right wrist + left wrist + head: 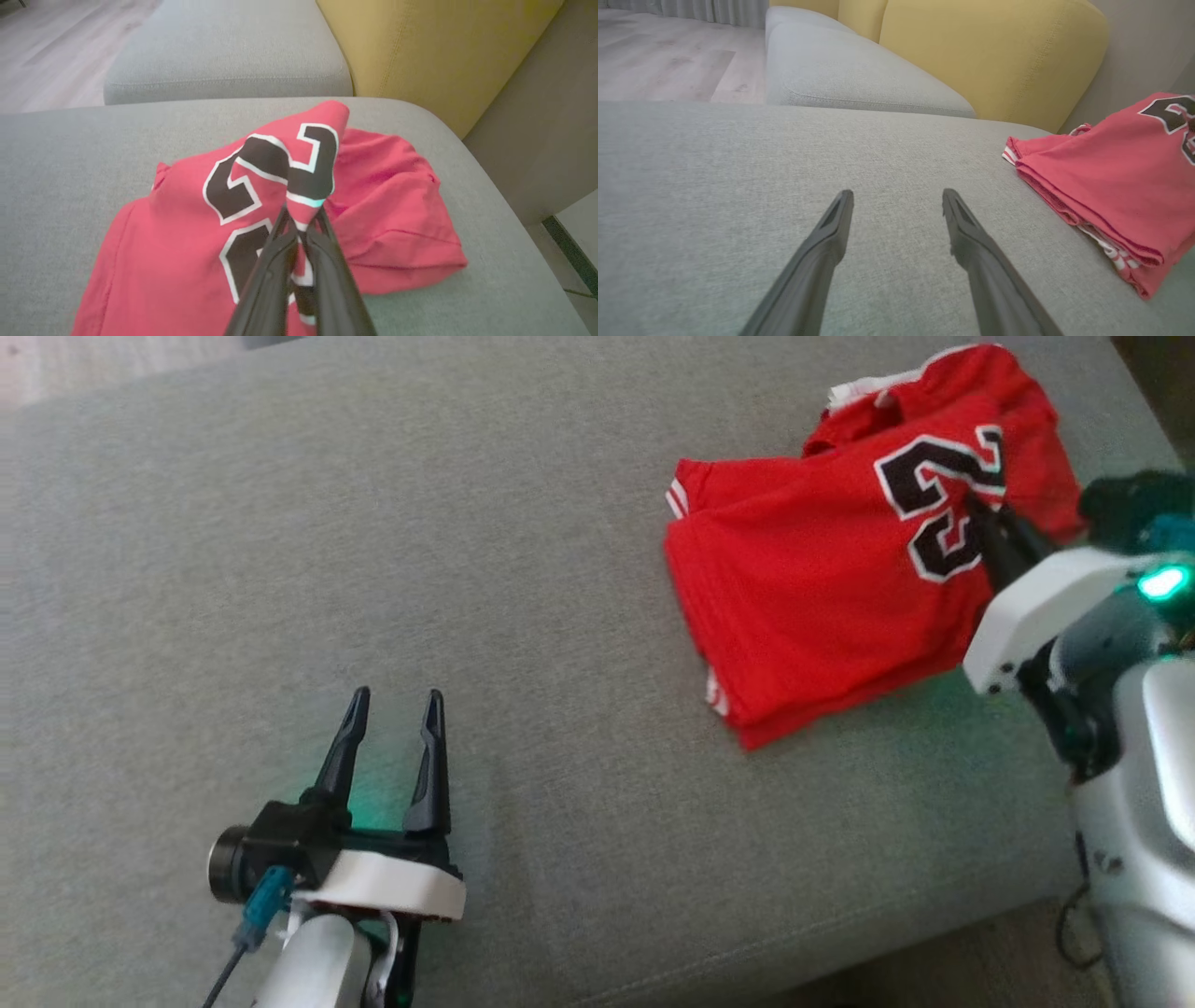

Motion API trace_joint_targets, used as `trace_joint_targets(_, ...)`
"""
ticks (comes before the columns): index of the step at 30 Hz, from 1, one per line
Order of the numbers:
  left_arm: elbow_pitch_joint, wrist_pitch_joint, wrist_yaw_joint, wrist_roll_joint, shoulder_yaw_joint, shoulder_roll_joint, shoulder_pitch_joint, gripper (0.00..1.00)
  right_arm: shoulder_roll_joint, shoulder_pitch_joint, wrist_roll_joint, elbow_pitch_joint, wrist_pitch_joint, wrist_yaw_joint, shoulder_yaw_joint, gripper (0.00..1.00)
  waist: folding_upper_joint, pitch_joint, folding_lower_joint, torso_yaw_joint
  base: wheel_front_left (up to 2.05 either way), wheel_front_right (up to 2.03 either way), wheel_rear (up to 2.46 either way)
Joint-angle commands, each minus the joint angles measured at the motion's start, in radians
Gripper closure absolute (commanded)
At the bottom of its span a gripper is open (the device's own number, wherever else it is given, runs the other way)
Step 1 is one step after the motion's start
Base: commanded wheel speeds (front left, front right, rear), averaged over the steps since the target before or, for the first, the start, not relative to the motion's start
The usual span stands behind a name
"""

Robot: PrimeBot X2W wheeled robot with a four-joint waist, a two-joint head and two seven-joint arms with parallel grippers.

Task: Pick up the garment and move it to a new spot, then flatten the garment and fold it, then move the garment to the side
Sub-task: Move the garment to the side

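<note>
Red jersey [387, 196] cloth is pinched by the right gripper [301, 212], its two fingers pressed together on a raised fold right at the black-and-white number print. The cloth peaks over the tips like a tent, and the rest lies on the grey seat cushion [373, 523]. This is a top-layer pinch mid-panel, not a hem or corner, probably picked because it's the highest ridge and easiest to catch. Judgement: lifting from there will let the layers hang and open unevenly. The jersey sits toward the robot's right and the far part of the cushion, loosely folded in stacked layers, with white-striped edges showing on its left side and a crumpled bulge at the far end. The left gripper [397, 695] has its jaws spread wide with nothing between them, low over bare cushion and well apart from the jersey. It looks parked clear. The step in hand looks like the final shift aside; move, flatten and fold look already done. Counts: one jersey, two grippers (one clamped on cloth, one empty), two fingers each, two grey cushions counting the second cushion [840, 70] beyond, one yellow backrest [985, 51], and wood-look floor [658, 56] past that.
</note>
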Motion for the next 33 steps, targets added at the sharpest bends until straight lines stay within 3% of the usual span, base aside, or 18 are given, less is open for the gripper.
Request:
trace_joint_targets(1, -0.025, -0.003, 0.008, -0.004, 0.027, 0.010, -0.025, 0.00, -0.021, -0.055, 0.006, -0.032, 0.002, 0.004, 0.000, 1.00, 0.0000, -0.010, 0.0000, 0.017, 0.00, 0.00, 0.00)
trace_joint_targets(7, -0.013, -0.009, 0.011, -0.017, 0.026, 0.002, -0.016, 0.00, -0.075, -0.142, 0.006, 0.047, 0.018, 0.004, -0.067, 1.00, 0.0000, -0.031, 0.0000, 0.085, 0.00, 0.00, 0.00)
trace_joint_targets(12, -0.014, -0.014, 0.014, -0.023, 0.027, 0.000, -0.008, 0.00, -0.160, -0.181, -0.019, 0.105, 0.042, 0.004, -0.137, 1.00, 0.0000, -0.027, 0.0000, 0.139, 0.00, 0.00, 0.00)
trace_joint_targets(18, -0.016, -0.017, 0.012, -0.024, 0.020, -0.002, -0.010, 0.00, -0.222, -0.188, -0.080, 0.184, 0.049, 0.004, -0.271, 1.00, 0.0000, -0.005, 0.0000, 0.186, 0.00, 0.00, 0.00)
trace_joint_targets(19, -0.016, -0.018, 0.012, -0.024, 0.019, -0.001, -0.012, 0.00, -0.224, -0.189, -0.094, 0.198, 0.041, 0.004, -0.297, 0.61, 0.0000, -0.001, 0.0000, 0.190, 0.00, 0.00, 0.00)
trace_joint_targets(20, -0.015, -0.018, 0.011, -0.024, 0.018, -0.001, -0.013, 0.00, -0.224, -0.189, -0.111, 0.211, 0.033, 0.004, -0.323, 0.07, 0.0000, 0.003, 0.0000, 0.195, 0.00, 0.00, 0.00)
trace_joint_targets(21, -0.014, -0.018, 0.011, -0.023, 0.017, 0.000, -0.015, 0.00, -0.222, -0.190, -0.129, 0.223, 0.020, 0.004, -0.346, 0.00, 0.0000, 0.006, 0.0000, 0.199, 0.00, 0.00, 0.00)
trace_joint_targets(27, -0.009, -0.019, 0.011, -0.025, 0.018, 0.004, -0.017, 0.00, -0.191, -0.194, -0.185, 0.272, -0.070, 0.004, -0.409, 0.00, 0.0000, 0.005, 0.0000, 0.204, 0.00, 0.00, 0.00)
trace_joint_targets(33, -0.008, -0.020, 0.020, -0.027, 0.020, 0.011, -0.009, 0.00, -0.147, -0.208, -0.182, 0.272, -0.126, 0.004, -0.330, 0.00, 0.0000, -0.023, 0.0000, 0.180, 0.00, 0.00, 0.00)
